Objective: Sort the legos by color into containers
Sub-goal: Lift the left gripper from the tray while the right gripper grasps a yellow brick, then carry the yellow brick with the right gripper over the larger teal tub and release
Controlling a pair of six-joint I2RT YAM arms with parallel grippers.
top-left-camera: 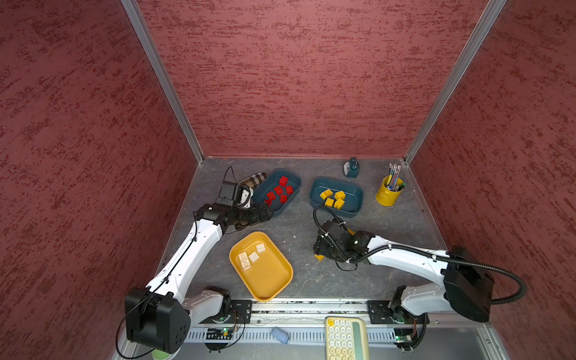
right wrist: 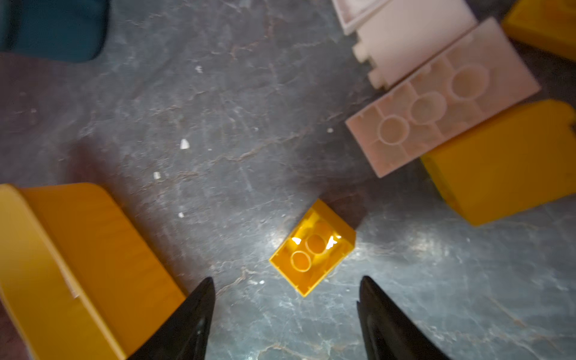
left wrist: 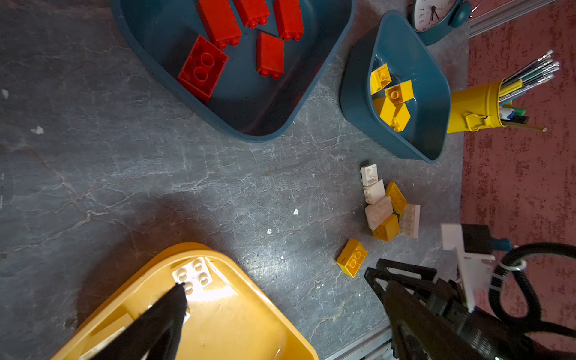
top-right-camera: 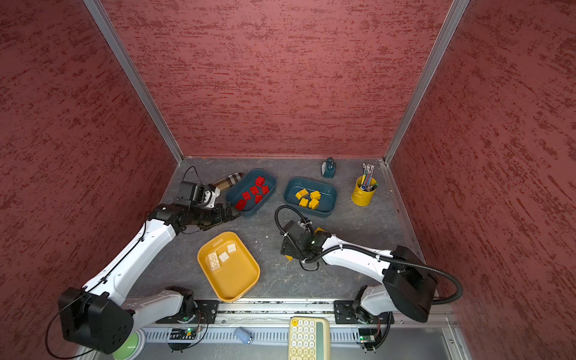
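Right pincer (right wrist: 286,280) jaws apart. Lone yellow brick (right wrist: 313,247) lies hollow side up on the bench (right wrist: 218,124), just ahead of the tips, not between them. It sits skewed to the jaws, so I reckon closing on its corners could spin it or squirt it toward the white/yellow heap (left wrist: 378,213). Left pincer (top-left-camera: 266,215) is at the red tray (top-left-camera: 269,182) corner; its jaws are wide open.

On the grey veined desk (top-left-camera: 293,224) are set one teal tray (top-left-camera: 265,184), another teal tray (top-left-camera: 352,194), a mustard tray (top-left-camera: 274,274), a pen cup (top-left-camera: 388,194), a clock (top-left-camera: 352,170) and loose yellow and white bricks (left wrist: 378,213).
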